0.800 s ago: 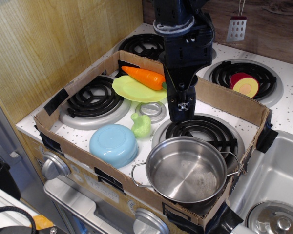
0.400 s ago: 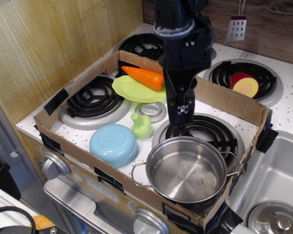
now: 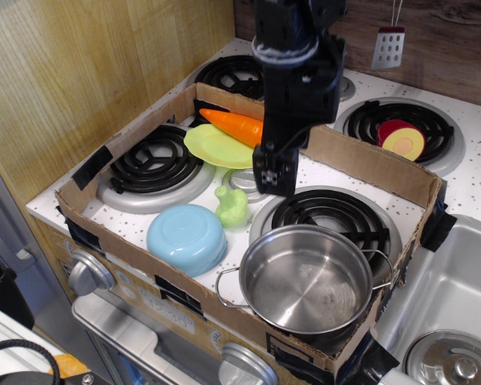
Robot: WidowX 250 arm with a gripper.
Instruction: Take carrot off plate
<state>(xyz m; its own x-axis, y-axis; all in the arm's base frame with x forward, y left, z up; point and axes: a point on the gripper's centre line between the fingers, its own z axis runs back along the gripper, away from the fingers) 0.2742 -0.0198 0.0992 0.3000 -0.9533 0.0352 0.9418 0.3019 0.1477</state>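
Note:
The orange carrot (image 3: 234, 124) lies across the far edge of the yellow-green plate (image 3: 212, 147), inside the cardboard tray on the toy stove. Its right end is hidden behind my arm. My black gripper (image 3: 274, 172) hangs tip down just right of the plate, above the small silver ring between the burners. Its fingers look close together, with nothing seen between them. It is apart from the carrot.
A light blue bowl (image 3: 187, 237) and a small pale green lumpy toy (image 3: 232, 206) sit in front of the plate. A steel pot (image 3: 306, 278) stands at the near edge of the front right burner. The cardboard tray wall (image 3: 369, 164) rings all this. A red-and-yellow round piece (image 3: 403, 140) lies outside it.
My gripper has swung left, from above the front right burner toward the plate and carrot. The carrot and plate have not moved.

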